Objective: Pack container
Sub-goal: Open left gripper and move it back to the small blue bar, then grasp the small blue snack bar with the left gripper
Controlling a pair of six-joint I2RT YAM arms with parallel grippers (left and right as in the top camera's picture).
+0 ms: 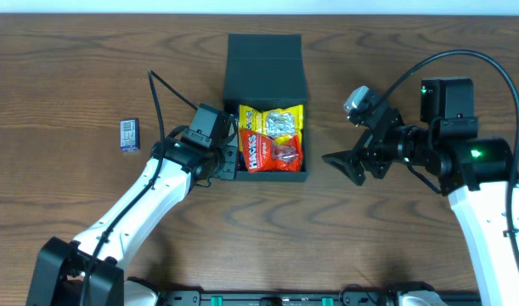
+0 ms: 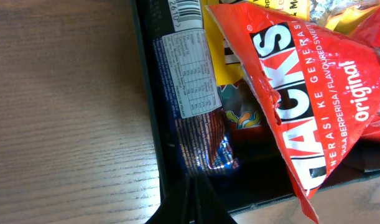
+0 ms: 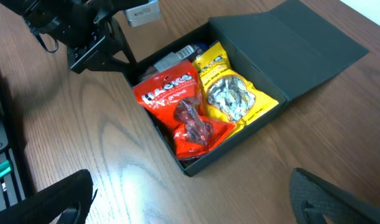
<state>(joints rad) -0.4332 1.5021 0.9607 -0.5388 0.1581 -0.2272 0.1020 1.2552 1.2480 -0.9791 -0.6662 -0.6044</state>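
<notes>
The dark green container (image 1: 263,68) stands at the table's middle with its flap lid open at the back; it also shows in the right wrist view (image 3: 289,50). Inside lie a red Hacks packet (image 1: 259,151) (image 2: 314,93) and a yellow packet (image 1: 280,121) (image 3: 230,93). My left gripper (image 1: 229,161) (image 2: 193,186) is at the box's left wall, shut on the end of a dark blue packet (image 2: 196,106) that lies along that wall inside the box. My right gripper (image 1: 344,167) (image 3: 196,205) is open and empty, right of the box, above the table.
A small blue packet (image 1: 130,134) lies on the wooden table far left of the box. The left arm slants from the front left edge toward the box. The right arm fills the right side.
</notes>
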